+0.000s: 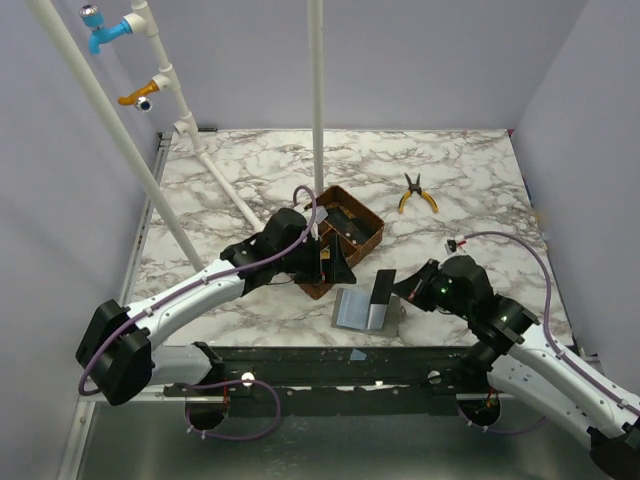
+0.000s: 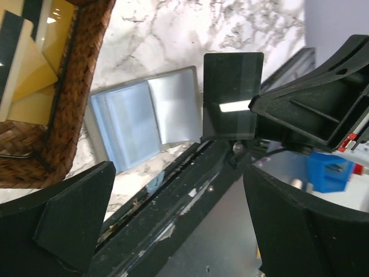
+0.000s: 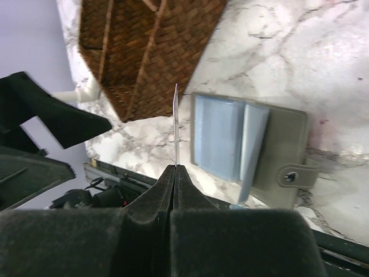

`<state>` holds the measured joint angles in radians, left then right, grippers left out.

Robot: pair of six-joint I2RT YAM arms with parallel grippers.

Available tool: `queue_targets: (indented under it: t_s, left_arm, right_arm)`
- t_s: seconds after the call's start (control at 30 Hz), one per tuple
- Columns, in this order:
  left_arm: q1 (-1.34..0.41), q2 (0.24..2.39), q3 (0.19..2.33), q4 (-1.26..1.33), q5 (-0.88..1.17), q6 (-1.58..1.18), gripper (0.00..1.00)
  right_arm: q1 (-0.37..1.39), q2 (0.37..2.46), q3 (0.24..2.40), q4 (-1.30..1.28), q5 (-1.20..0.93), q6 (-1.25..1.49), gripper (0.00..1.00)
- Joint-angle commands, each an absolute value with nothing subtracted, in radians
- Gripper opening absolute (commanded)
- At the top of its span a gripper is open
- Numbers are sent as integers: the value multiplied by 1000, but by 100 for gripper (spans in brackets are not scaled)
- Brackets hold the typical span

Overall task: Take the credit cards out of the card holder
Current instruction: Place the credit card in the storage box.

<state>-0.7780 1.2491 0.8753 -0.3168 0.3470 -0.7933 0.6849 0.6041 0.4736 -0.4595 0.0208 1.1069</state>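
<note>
the right gripper (image 3: 174,170) was squeezed shut on one card (image 2: 230,95), holding it up on its edge just beside the open holder (image 1: 355,308). the left gripper (image 1: 335,265) was wide open and held nothing, at 9 o'clock of the card. the step probably needed a firm pinch and a slow carry, so the slippery card would not twist. the card was thin, stiff, dark and shiny. the holder was flat and grey, pale blue inside. the tray (image 1: 345,232) at its 11 o'clock was brown and woven. the bench (image 1: 460,170) looked like marble.
</note>
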Motion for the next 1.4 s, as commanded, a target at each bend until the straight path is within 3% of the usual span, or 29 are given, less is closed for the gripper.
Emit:
queue_targets:
  t_s: [0.0,0.27,0.53,0.77,0.97,1.03,1.1,1.2,1.23,1.3,1.37]
  left_arm:
    - [-737,1223,814,-131,559,-871,95]
    - [-711,1208,765,46,690,-978,92]
    - [-696,1189,729,156,755,-1065,75]
    - [-690,1187,698,247,789,-1127,44]
    - [-688,1192,697,249,787,-1124,0]
    - [-688,1190,691,247,784,-1121,0]
    - [-688,1190,690,238,779,-1115,0]
    - [-686,1186,704,196,761,-1087,0]
    - [-686,1184,711,175,754,-1078,0]
    - [-683,1177,727,142,743,-1060,0]
    - [-680,1169,745,93,725,-1033,0]
  right_arm:
    - [678,595,528,-372,-63,1123,1]
    - [678,604,512,-172,-196,1188,1]
    - [678,646,474,-8,-288,1238,1]
    - [678,670,474,38,-318,1238,1]
    - [677,678,474,20,-309,1220,1]
    - [678,681,480,3,-298,1208,1]
    - [678,685,490,-43,-279,1195,21]
    - [678,687,506,-90,-236,1174,72]
    - [678,686,515,-114,-216,1168,82]
    - [678,683,535,-160,-168,1156,99]
    - [678,680,557,-212,-109,1147,100]
